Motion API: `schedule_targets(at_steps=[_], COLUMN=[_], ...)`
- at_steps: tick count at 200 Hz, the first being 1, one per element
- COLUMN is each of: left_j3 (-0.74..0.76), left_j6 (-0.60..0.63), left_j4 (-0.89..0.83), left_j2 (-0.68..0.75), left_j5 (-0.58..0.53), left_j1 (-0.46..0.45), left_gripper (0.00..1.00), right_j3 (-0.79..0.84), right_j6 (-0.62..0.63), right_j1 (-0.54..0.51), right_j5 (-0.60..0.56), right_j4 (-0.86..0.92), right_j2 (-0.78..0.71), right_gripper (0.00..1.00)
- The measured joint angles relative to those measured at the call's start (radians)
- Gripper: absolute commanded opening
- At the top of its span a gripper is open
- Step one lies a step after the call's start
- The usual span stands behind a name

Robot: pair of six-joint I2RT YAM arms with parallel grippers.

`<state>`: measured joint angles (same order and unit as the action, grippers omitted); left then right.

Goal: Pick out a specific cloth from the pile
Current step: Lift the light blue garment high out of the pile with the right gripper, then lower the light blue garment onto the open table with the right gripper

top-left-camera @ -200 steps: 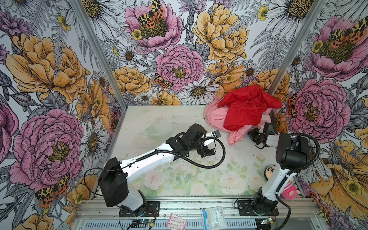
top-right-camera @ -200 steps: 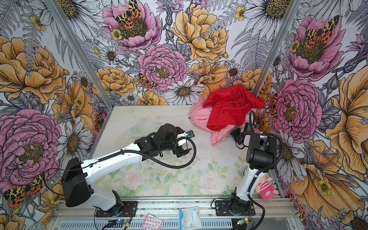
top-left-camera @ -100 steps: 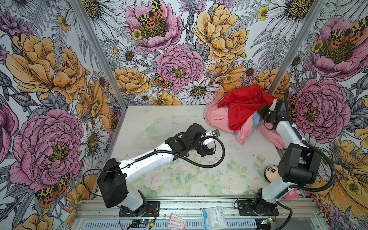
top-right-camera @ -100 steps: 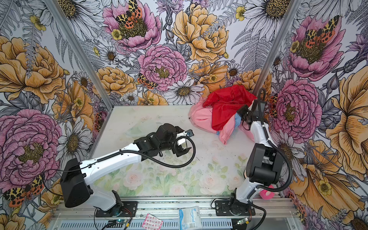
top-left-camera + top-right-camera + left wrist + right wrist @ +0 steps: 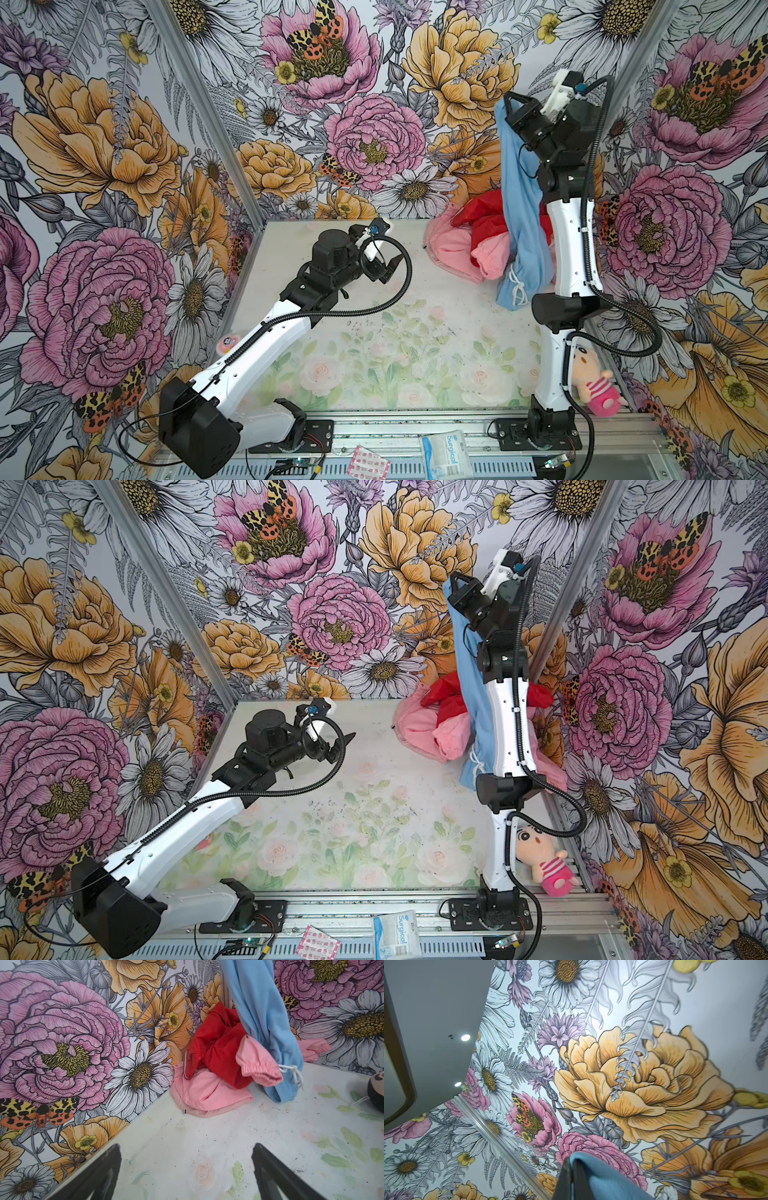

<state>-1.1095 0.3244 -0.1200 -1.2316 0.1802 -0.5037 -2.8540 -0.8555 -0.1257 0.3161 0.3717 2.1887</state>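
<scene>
Upper right in a top view, the right tool (image 5: 510, 104) grips the cloth (image 5: 519, 187), which hangs beside the pile (image 5: 453, 249). The left tool (image 5: 185, 1153) stands open and empty over the table (image 5: 374, 332).

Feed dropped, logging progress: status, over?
Right gripper shut on cloth, raised high. Left gripper open, empty. Cloth's tail hangs down by the pile, pink cuff beside it.
</scene>
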Motion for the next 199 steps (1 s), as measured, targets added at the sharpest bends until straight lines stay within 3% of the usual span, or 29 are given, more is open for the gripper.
schedule_targets(at_steps=[81,148,199], left_j3=[0.031,0.059,0.063], left_j6=[-0.109,-0.143,-0.136], left_j4=[0.112,0.179,0.179], left_j2=[0.04,0.077,0.095], left_j5=[0.174,0.203,0.2], left_j1=[0.275,0.407,0.422], left_gripper=[0.99,0.99,0.99], right_j3=[0.004,0.008,0.362], right_j6=[-0.051,-0.073,-0.136], right_j1=[-0.328,-0.406,-0.428], right_j5=[0.002,-0.063,-0.014], right_j4=[-0.284,-0.427,-0.525], right_j2=[0.0,0.067,0.131], right_gripper=[0.0,0.0,0.0])
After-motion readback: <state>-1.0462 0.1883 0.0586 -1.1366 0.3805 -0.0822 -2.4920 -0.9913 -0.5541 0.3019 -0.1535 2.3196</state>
